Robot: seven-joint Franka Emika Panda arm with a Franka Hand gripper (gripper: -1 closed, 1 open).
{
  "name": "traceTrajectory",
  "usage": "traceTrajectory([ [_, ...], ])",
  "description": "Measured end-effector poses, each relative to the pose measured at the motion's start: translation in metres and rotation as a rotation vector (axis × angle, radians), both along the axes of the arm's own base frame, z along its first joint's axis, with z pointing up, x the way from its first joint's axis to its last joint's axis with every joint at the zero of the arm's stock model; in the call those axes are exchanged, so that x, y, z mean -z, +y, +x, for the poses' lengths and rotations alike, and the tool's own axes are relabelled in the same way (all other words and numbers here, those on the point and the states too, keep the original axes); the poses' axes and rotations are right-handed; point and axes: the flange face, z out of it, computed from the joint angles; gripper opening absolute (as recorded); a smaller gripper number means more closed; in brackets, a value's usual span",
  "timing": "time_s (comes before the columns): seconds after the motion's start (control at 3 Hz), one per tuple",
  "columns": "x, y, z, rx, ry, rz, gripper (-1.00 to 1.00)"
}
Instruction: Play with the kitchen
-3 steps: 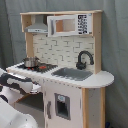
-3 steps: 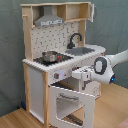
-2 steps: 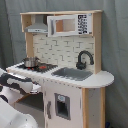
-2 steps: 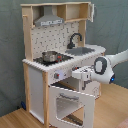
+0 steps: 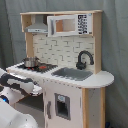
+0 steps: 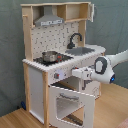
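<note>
Here the kitchen (image 5: 65, 70) stands on a wooden floor (image 6: 15, 119) before a grey curtain, its oven door (image 6: 70, 102) swung down and open in the second exterior view. A small pot (image 6: 50, 56) sits on the stovetop, left of the sink (image 6: 82, 50) and black faucet (image 6: 75, 39) in both exterior views. The white arm reaches in at the front panel just above the open oven door, and the end effector (image 6: 76, 73) lies close against that panel, closing or closed, though I cannot tell whether it is gripping anything.

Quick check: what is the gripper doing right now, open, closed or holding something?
Gripper: closing or closed, though whether it holds anything cannot be told; it sits at the front of the white and pale wood toy kitchen, above the open oven door.
</note>
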Motion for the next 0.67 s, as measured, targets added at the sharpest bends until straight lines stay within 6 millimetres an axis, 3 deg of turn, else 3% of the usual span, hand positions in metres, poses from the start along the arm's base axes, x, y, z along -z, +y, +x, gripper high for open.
traceTrajectory([
  [0.67, -0.0017, -0.0002, 0.0001, 0.009, 0.043, 0.231, -1.0],
])
